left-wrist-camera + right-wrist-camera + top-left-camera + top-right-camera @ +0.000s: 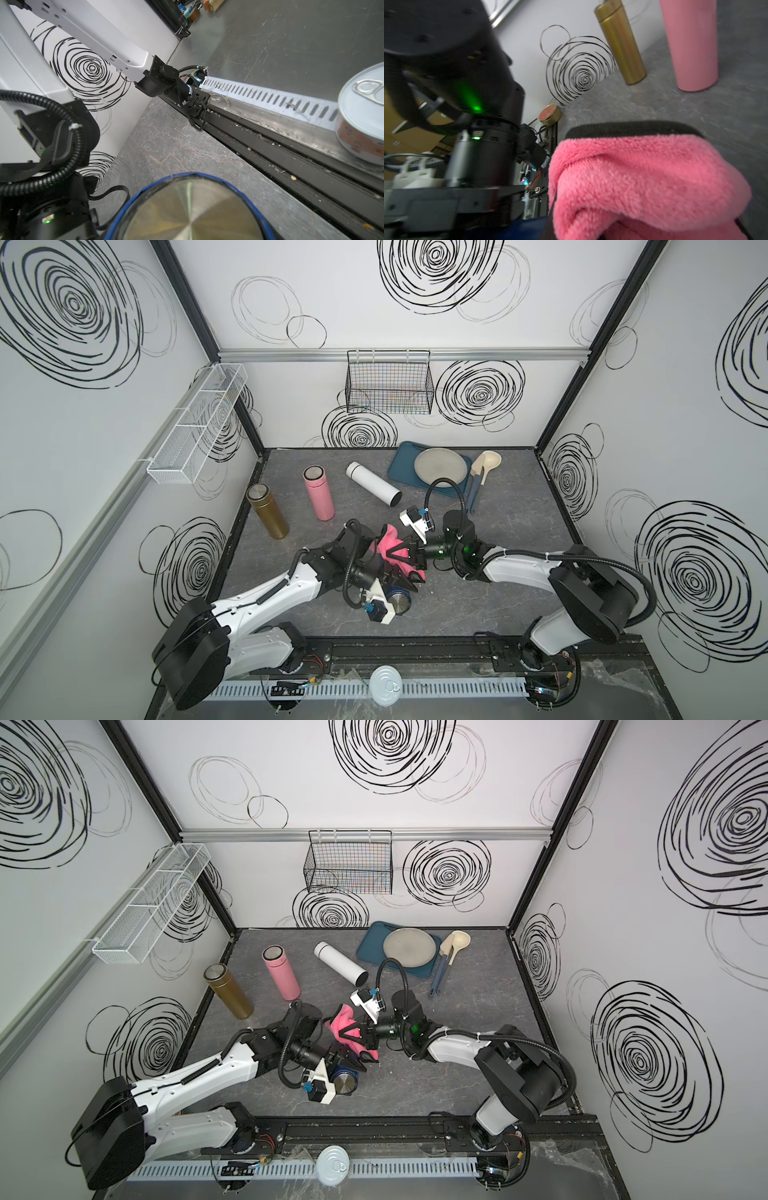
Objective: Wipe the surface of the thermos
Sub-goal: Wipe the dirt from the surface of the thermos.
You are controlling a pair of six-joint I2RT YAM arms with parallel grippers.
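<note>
Blue thermos (187, 212) in L tool's (403, 578) closed grip, pink cloth (643, 176) in R tool's (392, 556); grey plate (440, 466) on blue tray (401, 466).

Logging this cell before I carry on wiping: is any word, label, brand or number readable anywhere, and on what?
No readable text.
Label on the can: too blurred to read.
Lid of the red-topped tin: too blurred to read.
The blue thermos, gold thermos, pink thermos, white thermos and cloth: no writing visible.
</note>
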